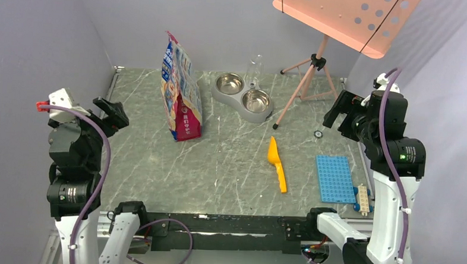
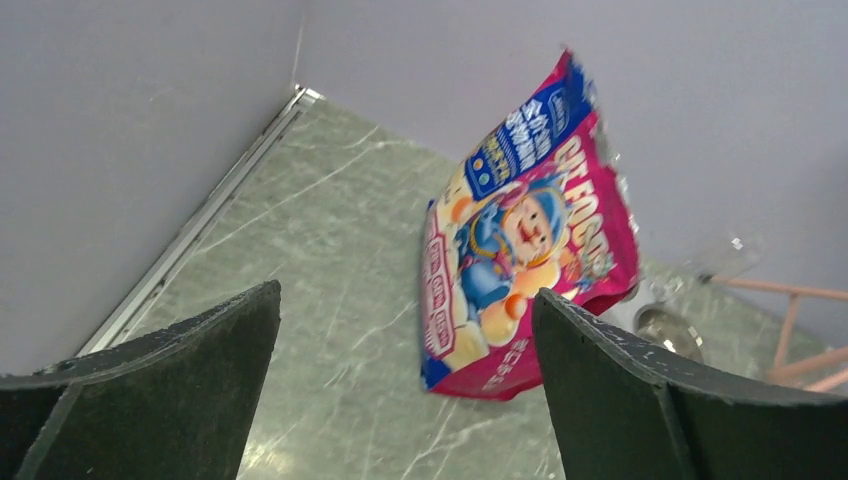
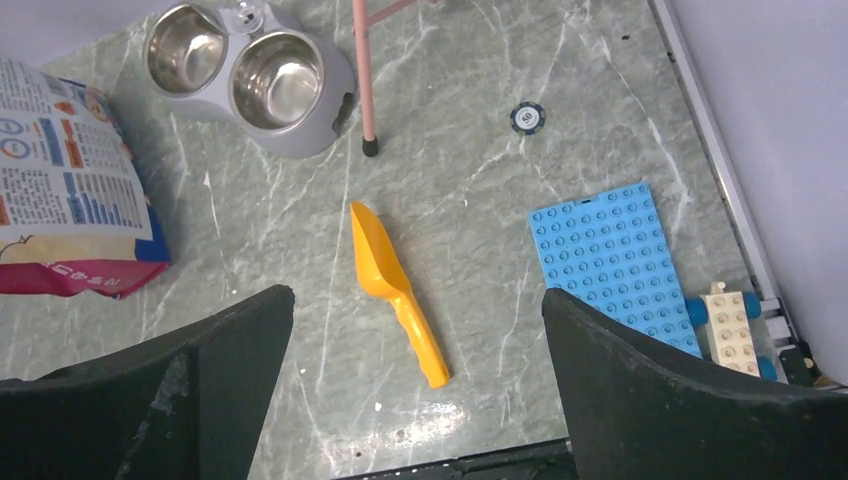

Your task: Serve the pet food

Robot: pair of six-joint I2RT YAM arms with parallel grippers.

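Left claw (image 2: 405,300): jaws apart, nothing held, raised off the surface (image 1: 229,167) to the left of the bag (image 1: 180,97), whose printed front is framed between the fingers in the left wrist view. Right claw (image 3: 418,298): jaws apart, nothing held, raised well to the right of the bag, on the far side of the double bowl (image 1: 243,94). The bag is stood upright on its base at the rear left of the surface. Pet food: not exposed in any view, and the bag's contents are hidden. The double bowl is set just right of the bag, slightly further back, with a clear bottle (image 1: 254,70) behind it. A yellow scoop (image 1: 277,163) is laid flat right of the bag and nearer the arm bases, handle towards the bases. Further right of the bag: a pink tripod stand (image 1: 307,81), a small round token (image 1: 318,134), a blue studded plate (image 1: 335,178), and a toy block car (image 1: 364,198) just beside that plate.
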